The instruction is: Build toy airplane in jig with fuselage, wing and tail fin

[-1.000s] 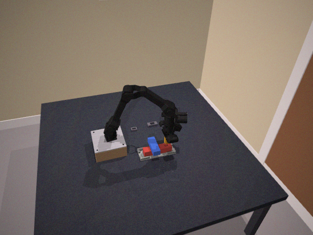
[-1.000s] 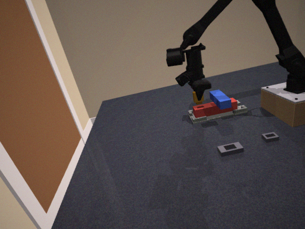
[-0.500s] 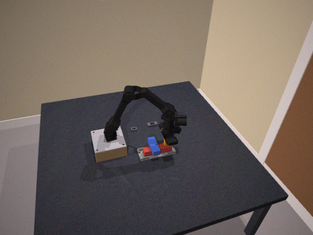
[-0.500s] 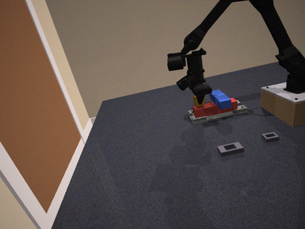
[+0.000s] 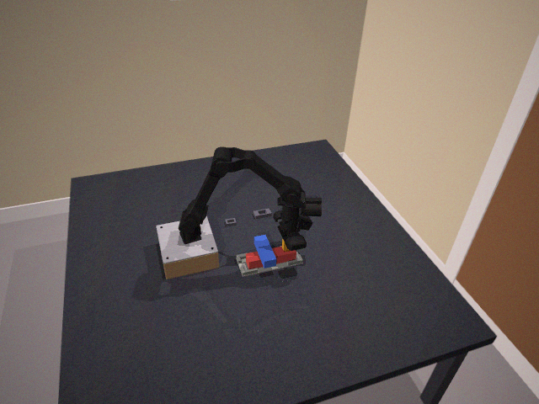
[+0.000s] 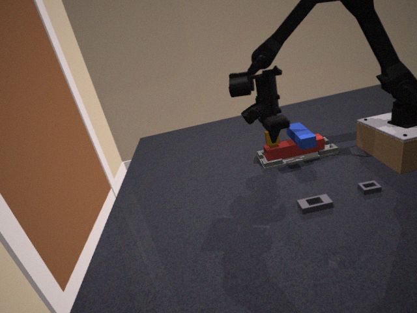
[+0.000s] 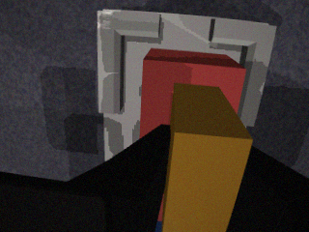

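The red fuselage [image 5: 285, 254] [image 6: 286, 150] [image 7: 159, 97] lies in the grey cradle [image 5: 249, 273] [image 6: 273, 164] [image 7: 110, 87]. The blue wing [image 5: 265, 252] [image 6: 301, 136] lies across the top of the fuselage. The orange tail fin [image 5: 284, 245] [image 6: 268, 137] [image 7: 208, 179] stands upright over the tail end of the fuselage. My gripper [image 6: 274, 138] is shut on the tail fin from above. The fin's lower end meets or nearly meets the fuselage top. The fin's tab and the tail socket are hidden, so I cannot tell how deep the tab sits.
Two small grey holders with openings, a larger one [image 5: 262, 213] [image 6: 323, 204] and a smaller one [image 5: 230, 221] [image 6: 369, 187], stand on the table to one side of the cradle. The arm's wooden base box [image 5: 191, 265] [image 6: 380, 148] is beyond the cradle's nose end.
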